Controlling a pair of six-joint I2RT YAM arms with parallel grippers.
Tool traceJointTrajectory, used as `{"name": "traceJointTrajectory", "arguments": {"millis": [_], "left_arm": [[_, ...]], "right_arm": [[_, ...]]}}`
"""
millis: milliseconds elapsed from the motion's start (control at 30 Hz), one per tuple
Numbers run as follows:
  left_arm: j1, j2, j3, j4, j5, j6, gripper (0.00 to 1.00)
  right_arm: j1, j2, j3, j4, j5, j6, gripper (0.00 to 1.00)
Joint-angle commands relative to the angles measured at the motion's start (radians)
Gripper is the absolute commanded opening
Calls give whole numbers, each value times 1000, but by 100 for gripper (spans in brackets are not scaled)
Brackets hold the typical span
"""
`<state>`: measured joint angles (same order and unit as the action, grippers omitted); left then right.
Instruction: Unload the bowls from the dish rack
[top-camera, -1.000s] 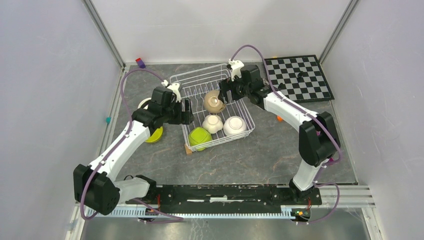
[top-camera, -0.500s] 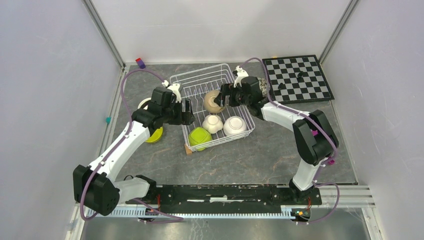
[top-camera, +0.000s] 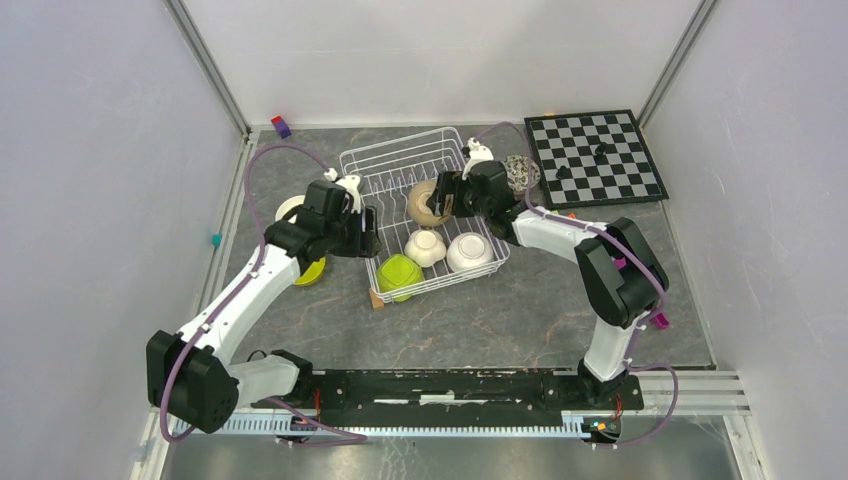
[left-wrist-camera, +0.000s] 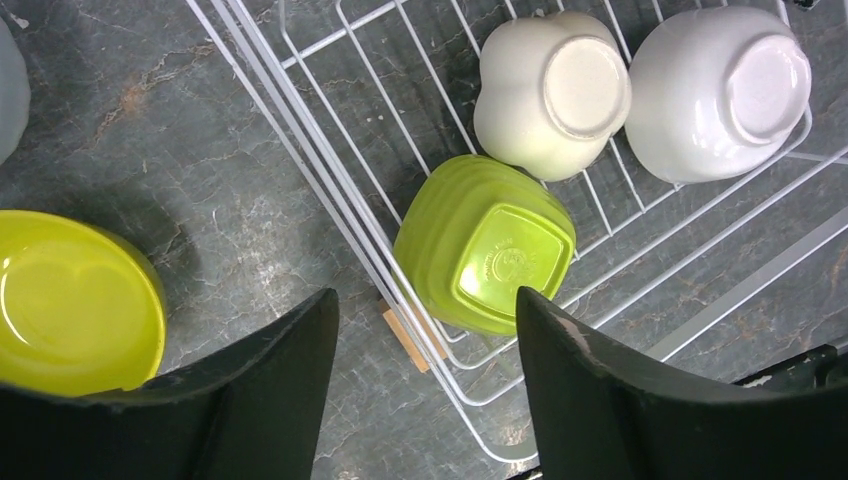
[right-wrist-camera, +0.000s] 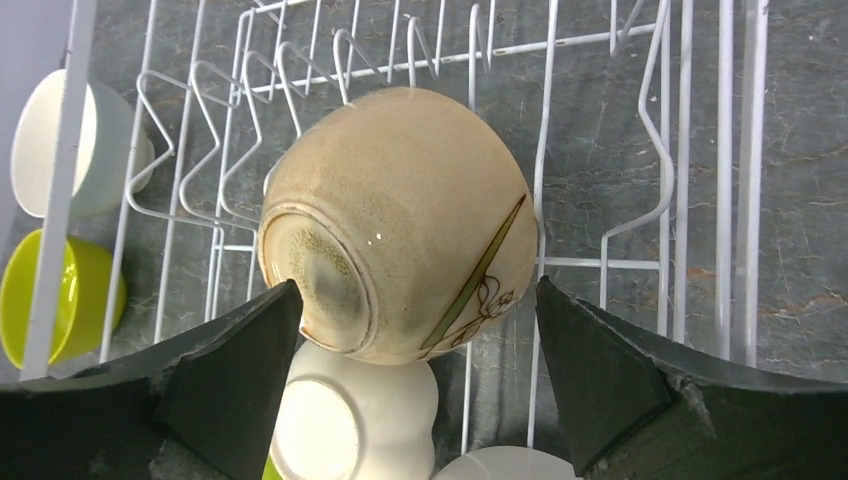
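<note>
Right gripper (right-wrist-camera: 417, 300) spread wide, fingers straddling tan bowl (right-wrist-camera: 400, 220), one each side; no squeeze that I can see. Bowl lies tipped on side among tines, mid dish rack (left-wrist-camera: 345, 225), nearer its right edge; foot ring faces sideways, not down. Finger line crosses bowl's belly, so I judge plain closing takes it. Right arm is nearer one. Left gripper (left-wrist-camera: 425, 300) open, empty, behind and left of upside-down lime green bowl (left-wrist-camera: 485, 255) at rack's near-left corner: my likely next pick.
</note>
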<state>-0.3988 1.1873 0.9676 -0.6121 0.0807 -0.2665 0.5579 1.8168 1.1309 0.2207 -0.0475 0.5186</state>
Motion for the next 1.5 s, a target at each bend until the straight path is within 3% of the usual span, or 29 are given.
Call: {"name": "traceJointTrajectory", "arguments": {"millis": [0,100,367,533,867,1200,1367,1467], "left_arm": [[2,-9,-4,8,-14,52,70],[3,-4,-12,10,-21,53,69],[1,19,-12,8,-11,53,63],[-2,26,-12,6,-17,50,60],[-6,41,-11,2,-21,49,59],[-5,-15,-3,-3,-43,59,57],[-5,-80,-32,28,-74,65,57],[-6,-89,-35,24,-78,68,57]], "right_arm": [[24,10,24,-9,64,-45,91],[29,1,18,24,-23,-72,80],[110,7,103,-78,-25,-237,73],[156,4,153,-127,-17,-313,73],[167,-71,82,-18,-168,-372,70],[143,-78,165,-137,-11,-394,79],[68,-17,277,-233,-103,-442,85],[8,45,373,-329,-210,-472,98]]}}
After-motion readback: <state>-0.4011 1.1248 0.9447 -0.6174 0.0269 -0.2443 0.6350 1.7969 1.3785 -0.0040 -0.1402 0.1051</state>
